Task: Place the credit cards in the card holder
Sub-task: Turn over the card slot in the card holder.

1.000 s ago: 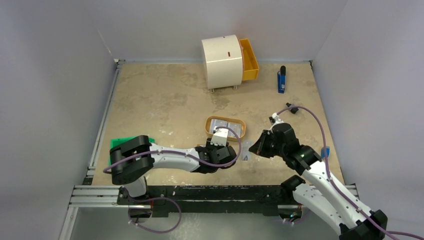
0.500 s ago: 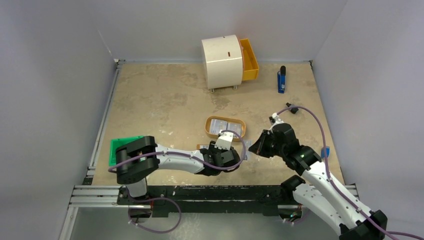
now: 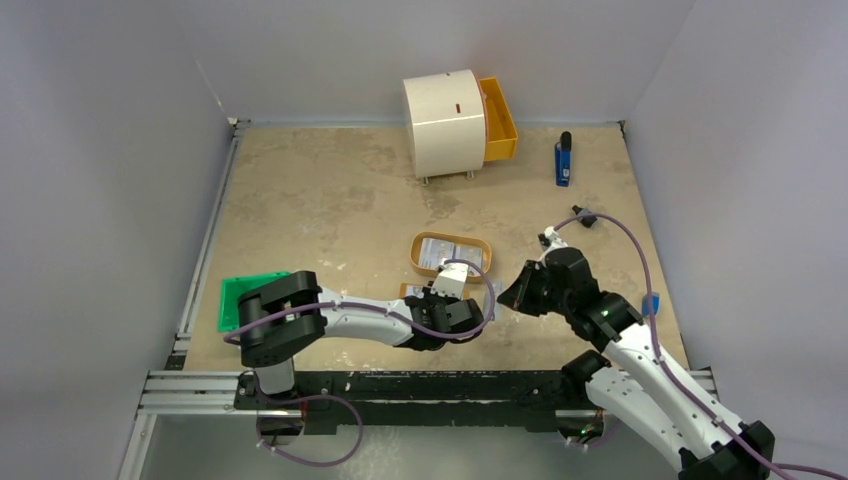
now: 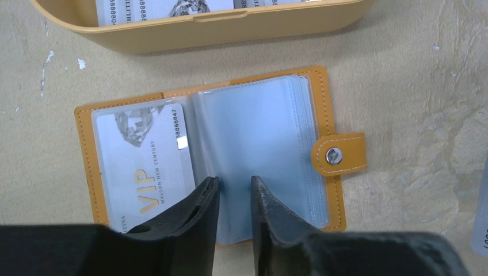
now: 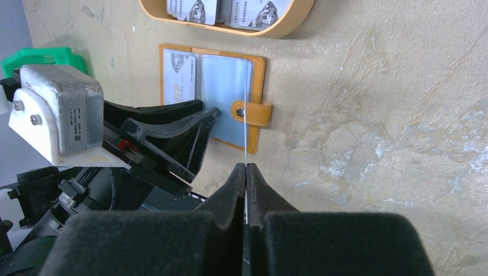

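Left gripper [image 4: 234, 181], fingers slightly apart, seems to steady the open card holder [image 4: 276, 132] while right gripper [image 5: 246, 170], clamped on 1 edge-on credit card [image 5: 246, 132], lines up.

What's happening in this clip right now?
The left end effector, jaws slightly apart, hovers at the clear sleeves of the open card holder. A VIP card already sits in one pocket. The right end effector is shut on a second card, held edge-on near the holder. More cards lie in the tray.
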Controlling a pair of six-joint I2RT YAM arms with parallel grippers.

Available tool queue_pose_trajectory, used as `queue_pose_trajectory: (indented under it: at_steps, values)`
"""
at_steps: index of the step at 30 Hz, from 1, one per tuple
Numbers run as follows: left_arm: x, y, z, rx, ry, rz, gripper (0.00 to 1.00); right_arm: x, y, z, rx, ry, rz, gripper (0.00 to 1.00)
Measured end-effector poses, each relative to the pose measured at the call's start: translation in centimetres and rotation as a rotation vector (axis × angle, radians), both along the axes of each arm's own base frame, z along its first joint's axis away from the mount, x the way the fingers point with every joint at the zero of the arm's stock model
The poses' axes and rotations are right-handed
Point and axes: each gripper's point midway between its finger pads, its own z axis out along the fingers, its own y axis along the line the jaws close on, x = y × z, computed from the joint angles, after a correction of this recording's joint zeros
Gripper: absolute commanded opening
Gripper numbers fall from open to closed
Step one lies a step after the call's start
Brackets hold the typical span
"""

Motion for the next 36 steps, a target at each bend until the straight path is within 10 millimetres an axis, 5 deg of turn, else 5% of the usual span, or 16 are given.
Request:
queue_pose_trajectory:
  at_steps: [10,27,36]
  values:
    - [0.4,0.9,-0.3,0.016,-0.034,0.028,0.0,-0.1,0.6,-0.5,0.019,0.017,0.027,0.0]
    - [0.4,1.2,-0.2,-0.048,-0.05,0.065,0.0,-0.7,5.1,-2.3,0.118,0.124,0.171,0.0]
    - [0.4,1.3,-0.1,-0.065,-0.049,0.077,0.0,-0.8,6.0,-4.1,0.131,0.208,0.171,0.0]
